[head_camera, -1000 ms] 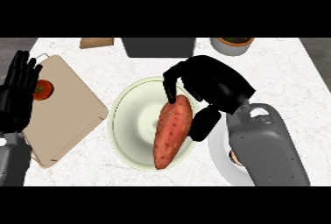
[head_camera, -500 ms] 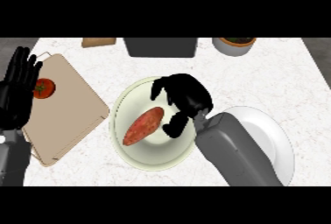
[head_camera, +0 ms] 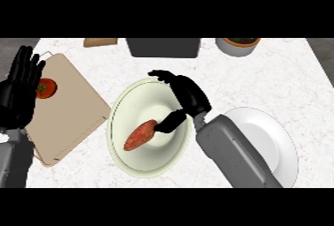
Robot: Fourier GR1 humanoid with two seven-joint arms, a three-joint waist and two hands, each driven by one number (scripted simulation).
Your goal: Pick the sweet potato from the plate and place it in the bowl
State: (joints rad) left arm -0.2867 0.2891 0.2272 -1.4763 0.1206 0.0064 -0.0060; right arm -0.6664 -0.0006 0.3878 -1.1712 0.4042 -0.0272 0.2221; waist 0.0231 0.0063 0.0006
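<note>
In the head view, a white marbled counter (head_camera: 261,75) fills the scene, and a pale green bowl (head_camera: 124,110) sits near its middle. The sweet potato (head_camera: 139,135) lies inside the bowl, on the left part of its hollow, tilted so that its upper end points toward the right. The right hand (head_camera: 190,98) hangs over the right half of the bowl, its grey forearm coming in from the lower right. Its fingers are loosely spread and relaxed, stretching toward the far rim of the bowl, and they hold nothing; the thumb (head_camera: 171,122) points down and left, its tip right at the upper end of the sweet potato, though whether it touches cannot be told. Just to the right of the bowl lies a white plate (head_camera: 277,137), partly covered by the forearm. On the left, a tan cutting board (head_camera: 72,110) lies at an angle, with a tomato (head_camera: 46,88) at its far left part. The left hand (head_camera: 20,90) shows at the left edge, open and resting with its straight fingers pointing away and close together, partly over the tomato. At the far edge stand a dark grey box (head_camera: 163,47), a brown item (head_camera: 100,42) to its left and a pale pot (head_camera: 238,46) with brown contents to its right.
</note>
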